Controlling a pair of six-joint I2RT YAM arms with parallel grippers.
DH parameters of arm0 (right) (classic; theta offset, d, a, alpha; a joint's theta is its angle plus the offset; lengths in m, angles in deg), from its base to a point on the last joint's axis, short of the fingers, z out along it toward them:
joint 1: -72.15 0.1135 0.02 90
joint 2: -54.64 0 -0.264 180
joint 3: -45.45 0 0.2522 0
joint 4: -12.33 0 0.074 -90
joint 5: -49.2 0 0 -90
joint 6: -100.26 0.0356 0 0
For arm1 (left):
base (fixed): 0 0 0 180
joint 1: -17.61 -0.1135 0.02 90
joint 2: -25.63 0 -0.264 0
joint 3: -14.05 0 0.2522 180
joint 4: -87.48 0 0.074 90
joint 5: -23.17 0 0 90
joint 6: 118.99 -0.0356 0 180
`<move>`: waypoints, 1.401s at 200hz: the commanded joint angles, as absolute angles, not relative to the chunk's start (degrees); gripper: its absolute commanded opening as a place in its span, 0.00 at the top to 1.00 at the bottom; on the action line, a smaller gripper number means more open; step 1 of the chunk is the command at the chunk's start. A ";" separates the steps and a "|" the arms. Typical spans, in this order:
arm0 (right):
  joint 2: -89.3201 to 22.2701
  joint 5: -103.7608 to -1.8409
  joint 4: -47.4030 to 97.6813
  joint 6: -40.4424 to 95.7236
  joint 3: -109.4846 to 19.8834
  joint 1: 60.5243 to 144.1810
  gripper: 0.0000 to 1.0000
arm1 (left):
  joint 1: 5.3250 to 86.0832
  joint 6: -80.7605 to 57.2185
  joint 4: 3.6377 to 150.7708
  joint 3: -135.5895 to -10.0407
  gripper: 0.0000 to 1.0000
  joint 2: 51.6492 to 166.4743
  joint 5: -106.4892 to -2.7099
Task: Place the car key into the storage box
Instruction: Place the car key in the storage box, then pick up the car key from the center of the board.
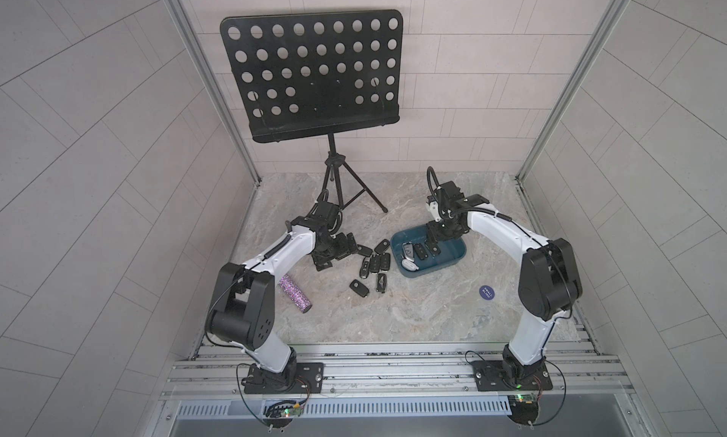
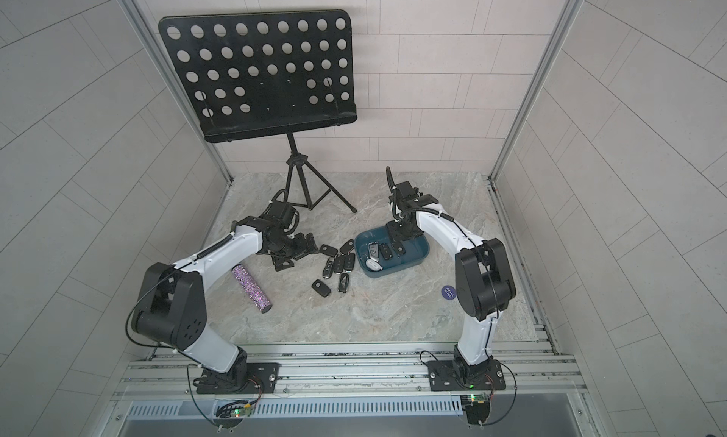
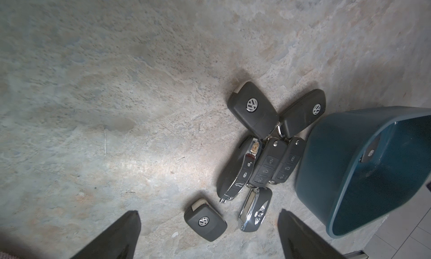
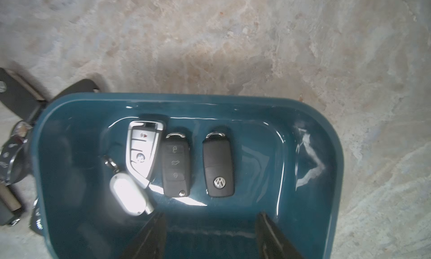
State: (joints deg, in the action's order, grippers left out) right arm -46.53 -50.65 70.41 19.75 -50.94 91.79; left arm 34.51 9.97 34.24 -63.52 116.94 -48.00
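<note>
The storage box (image 1: 448, 254) (image 2: 413, 255) (image 4: 303, 134) is a teal tub at mid-right of the table. In it lie a black car key with a VW badge (image 4: 219, 167), a black button key (image 4: 176, 164), a silver key (image 4: 142, 148) and a white fob (image 4: 128, 192). My right gripper (image 4: 210, 215) (image 1: 432, 246) hangs over the box, open, with nothing between its fingers. My left gripper (image 3: 208, 212) (image 1: 336, 254) is open low over the table, beside several loose black keys (image 1: 373, 264) (image 3: 265, 162). One VW key (image 3: 205, 221) lies beyond its fingers, untouched.
A black perforated music stand (image 1: 310, 73) on a tripod stands at the back. A purple glitter cylinder (image 1: 295, 293) lies by the left arm. A round blue sticker (image 1: 487, 292) is on the table near the right arm. Walls close in three sides.
</note>
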 commanded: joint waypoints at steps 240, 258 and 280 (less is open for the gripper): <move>-53.58 -34.73 64.70 40.16 -49.44 127.32 0.28 | 26.31 0.57 26.53 -52.48 0.00 104.02 -47.41; -55.52 -32.15 64.71 41.57 -49.90 127.35 0.29 | 26.22 0.90 26.99 -52.29 0.00 103.61 -47.49; -57.67 -30.43 65.28 41.87 -51.32 127.32 0.29 | 25.99 0.89 26.92 -52.17 0.00 102.55 -47.84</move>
State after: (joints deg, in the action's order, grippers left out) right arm -55.46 -35.61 62.86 38.97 -49.54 127.13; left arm 26.60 1.99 27.96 -52.83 104.66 -47.45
